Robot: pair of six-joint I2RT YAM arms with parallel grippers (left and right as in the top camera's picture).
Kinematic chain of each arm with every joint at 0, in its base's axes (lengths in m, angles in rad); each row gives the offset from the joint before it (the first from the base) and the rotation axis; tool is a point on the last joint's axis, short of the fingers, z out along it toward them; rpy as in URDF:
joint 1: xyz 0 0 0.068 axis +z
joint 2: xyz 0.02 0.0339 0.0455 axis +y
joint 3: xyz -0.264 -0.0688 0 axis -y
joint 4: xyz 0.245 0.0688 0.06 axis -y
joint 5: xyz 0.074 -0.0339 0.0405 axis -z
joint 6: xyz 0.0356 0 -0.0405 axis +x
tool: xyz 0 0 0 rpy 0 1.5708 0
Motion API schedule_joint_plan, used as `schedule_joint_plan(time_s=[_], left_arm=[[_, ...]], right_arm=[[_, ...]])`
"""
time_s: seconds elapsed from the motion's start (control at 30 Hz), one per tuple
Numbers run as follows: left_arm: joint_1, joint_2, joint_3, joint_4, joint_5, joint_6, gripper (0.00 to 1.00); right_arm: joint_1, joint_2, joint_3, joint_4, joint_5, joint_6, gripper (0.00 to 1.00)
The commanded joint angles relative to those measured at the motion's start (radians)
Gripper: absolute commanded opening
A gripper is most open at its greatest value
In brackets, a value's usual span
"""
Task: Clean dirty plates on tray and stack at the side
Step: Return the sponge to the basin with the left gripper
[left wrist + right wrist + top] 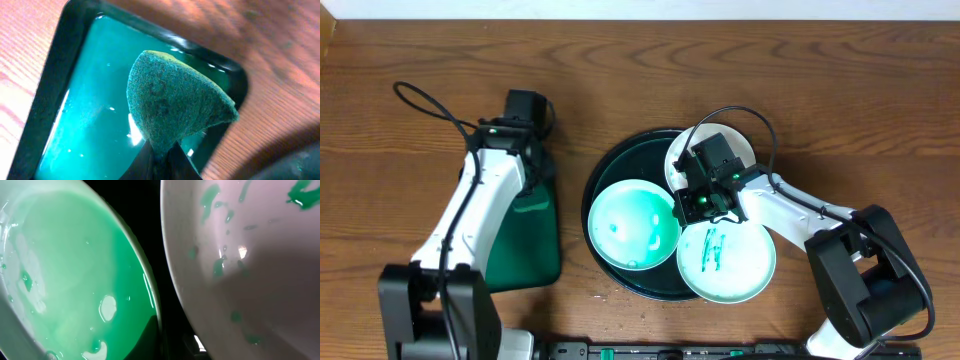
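Sponge (175, 100) clamped in left gripper (160, 150) over small tray (525, 260), toward tabletop's left edge. Right gripper (703, 203): jaws together among three plates (633, 228) on round tray (605, 170), mid-tabletop. Risk: scribbled plate (725, 262) overhangs rim; a nudge could tip it.

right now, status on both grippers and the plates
Left gripper shut on sponge over small tray. Right gripper shut on rim of smeared plate on round tray. None stacked aside.

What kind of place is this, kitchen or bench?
Probably a robot test bench, not a kitchen: bare wood-grain table, green-smeared plates on a round dark tray, a sponge over a small rectangular green tray.
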Motion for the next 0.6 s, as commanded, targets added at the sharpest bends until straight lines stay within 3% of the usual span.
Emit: schedule_joint_plan(time_s=[0.0, 0.2, 0.27, 0.3, 0.37, 0.43, 0.57], left_arm=[[0.038, 0.074, 0.014, -0.002, -0.001, 0.013, 0.07], [0.057, 0.179, 0.014, -0.002, 0.003, 0.013, 0.09], [0.057, 0.198, 0.014, -0.002, 0.010, 0.013, 0.34], [0.057, 0.200, 0.014, -0.003, 0.015, 0.013, 0.55], [0.057, 0.200, 0.014, -0.002, 0.021, 0.013, 0.71], [0.057, 0.198, 0.014, -0.003, 0.023, 0.013, 0.79], [0.057, 0.169, 0.018, -0.022, 0.022, 0.013, 0.80]], right_arm=[[-0.001, 0.007, -0.008, -0.013, 0.025, -0.019, 0.01], [-0.001, 0.007, -0.008, -0.015, 0.025, -0.019, 0.01], [-0.001, 0.007, -0.008, -0.018, 0.025, -0.019, 0.01], [-0.001, 0.007, -0.008, -0.018, 0.025, -0.019, 0.01], [-0.001, 0.007, -0.008, -0.018, 0.025, -0.019, 0.01], [-0.001, 0.007, -0.008, -0.018, 0.025, -0.019, 0.01], [-0.001, 0.007, -0.007, -0.018, 0.025, -0.019, 0.01]])
